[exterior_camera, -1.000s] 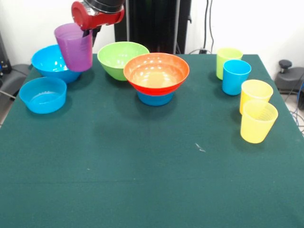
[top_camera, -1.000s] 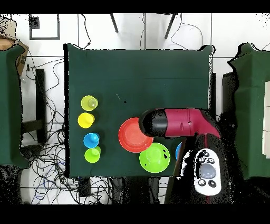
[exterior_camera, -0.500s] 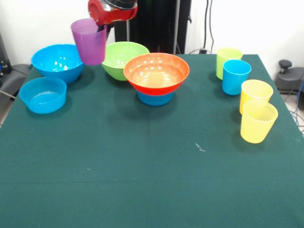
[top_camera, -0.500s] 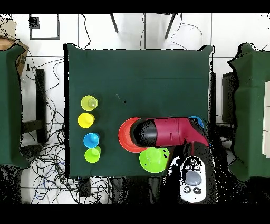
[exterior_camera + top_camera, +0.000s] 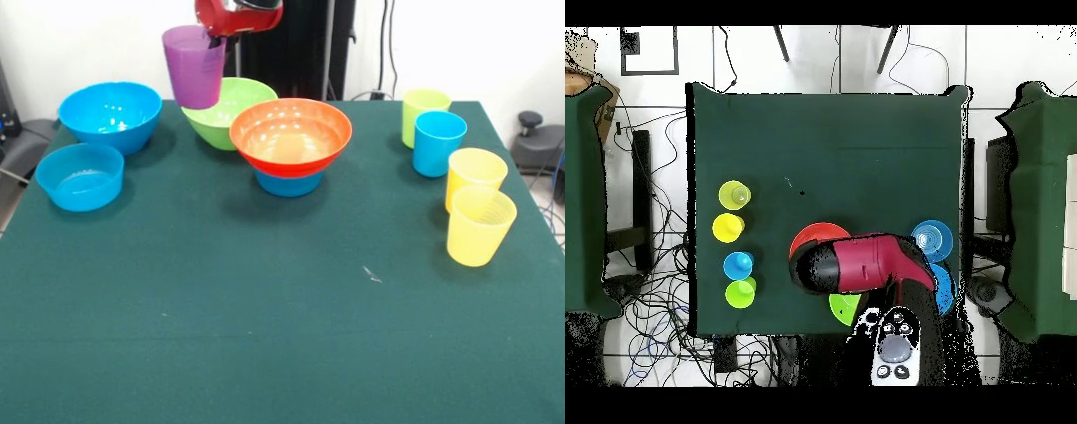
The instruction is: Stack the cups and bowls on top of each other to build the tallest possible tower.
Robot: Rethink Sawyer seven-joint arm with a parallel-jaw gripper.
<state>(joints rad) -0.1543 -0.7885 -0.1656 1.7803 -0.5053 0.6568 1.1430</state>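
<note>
Cups number five: one purple cup point(image 5: 193, 65), one lime green cup point(image 5: 424, 114), one blue cup point(image 5: 438, 142) and two yellow cups point(image 5: 475, 177) point(image 5: 479, 225). Bowls number five too: the wide orange bowl point(image 5: 290, 135) sitting on a small blue bowl point(image 5: 289, 184), a lime green bowl point(image 5: 227, 111), a large blue bowl point(image 5: 110, 115) and another small blue bowl point(image 5: 79, 176). The purple cup is in the air with its mouth up, its long axis nearly vertical and leaning a little. The tool point(image 5: 215, 37) is closed on the purple cup at the rim, at the side toward the red arm point(image 5: 870, 262); how wide its fingers stand I cannot tell more exactly. The cup hangs in front of the lime green bowl, and the orange bowl is just beside the tool on the green bench point(image 5: 265, 309). The other four cups stand upright, well apart from the tool, at the opposite side of the bench from the blue bowls.
</note>
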